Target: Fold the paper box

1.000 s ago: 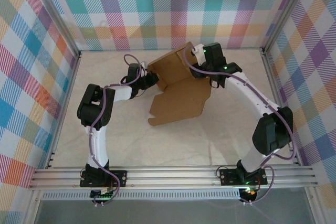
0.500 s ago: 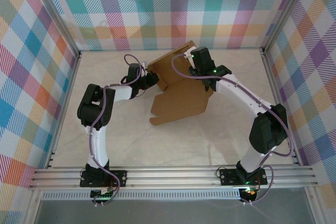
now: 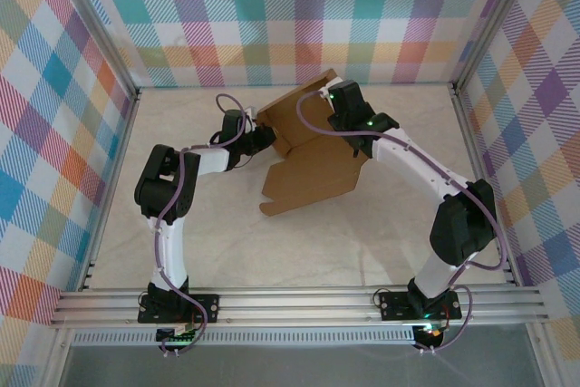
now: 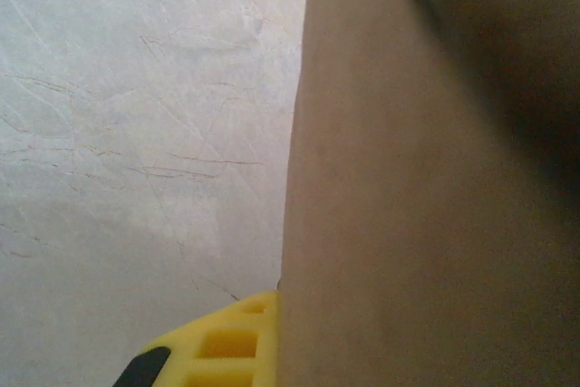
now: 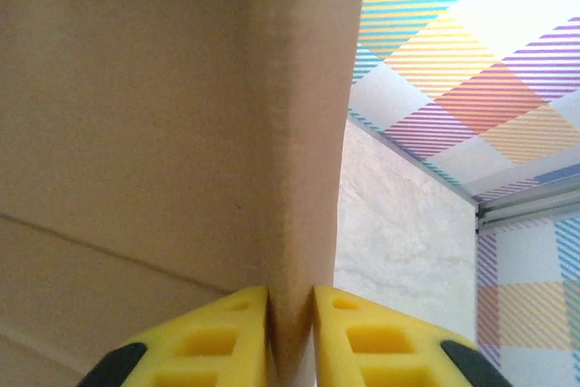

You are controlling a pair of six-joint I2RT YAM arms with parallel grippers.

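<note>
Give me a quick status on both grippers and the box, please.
Left gripper shut on paper box. Right gripper part open around its raised flap. Plaid wall close behind.

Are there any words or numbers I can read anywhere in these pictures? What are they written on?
None to read.
The plain brown cardboard paper box has no print in any view.
The colourful checked walls show only stripes, and the pale table top bears only faint lines.
</note>
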